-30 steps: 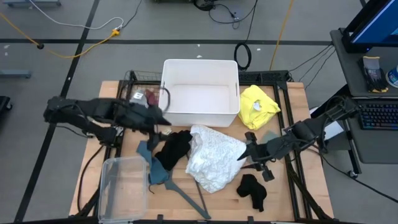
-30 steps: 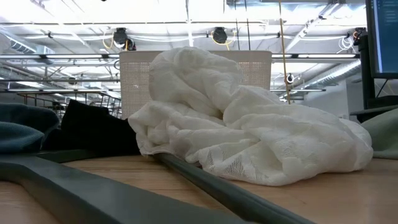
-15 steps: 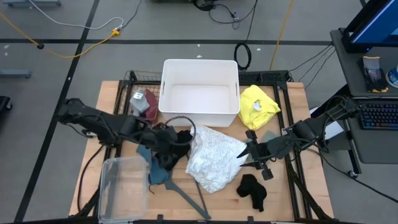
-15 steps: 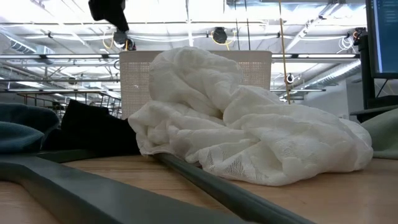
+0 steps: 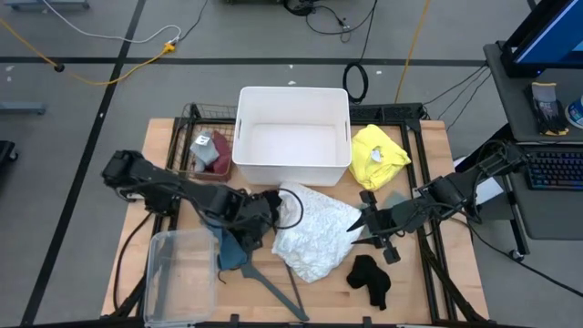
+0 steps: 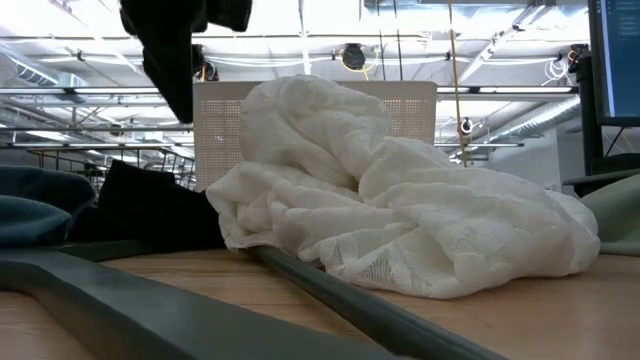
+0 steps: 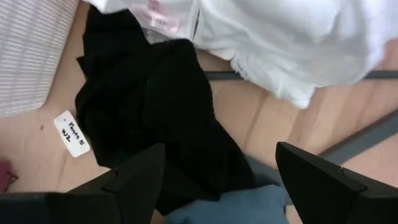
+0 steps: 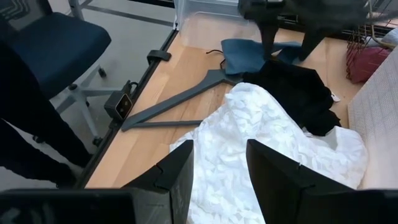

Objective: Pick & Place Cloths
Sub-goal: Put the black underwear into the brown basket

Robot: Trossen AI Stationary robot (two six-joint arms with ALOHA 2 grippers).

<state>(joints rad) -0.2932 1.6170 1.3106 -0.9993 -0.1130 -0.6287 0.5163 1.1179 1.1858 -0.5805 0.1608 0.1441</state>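
My left gripper (image 5: 258, 217) hovers open over the black cloth (image 7: 155, 106). Its fingers stand on either side of the cloth's near part, apart from it. In the low view it (image 6: 185, 60) hangs above the black cloth (image 6: 150, 205). This cloth lies on the table against the lacy white cloth (image 5: 310, 228) and the teal cloth (image 5: 232, 251). My right gripper (image 8: 221, 155) waits open at the white cloth's right edge (image 5: 360, 223). A yellow cloth (image 5: 378, 153), a second black cloth (image 5: 369, 278) and a maroon cloth (image 5: 219, 157) lie apart.
A white bin (image 5: 293, 135) stands at the far middle, with a wire basket (image 5: 205, 118) to its left. A clear plastic tub (image 5: 178, 273) sits at the near left. The grey hanger (image 5: 273, 282) lies near the teal cloth. A greyish cloth (image 5: 393, 199) lies by my right arm.
My left gripper has turned and come down over the black cloth, dropping into the low view from above. The cloths and my right arm have stayed where they were.
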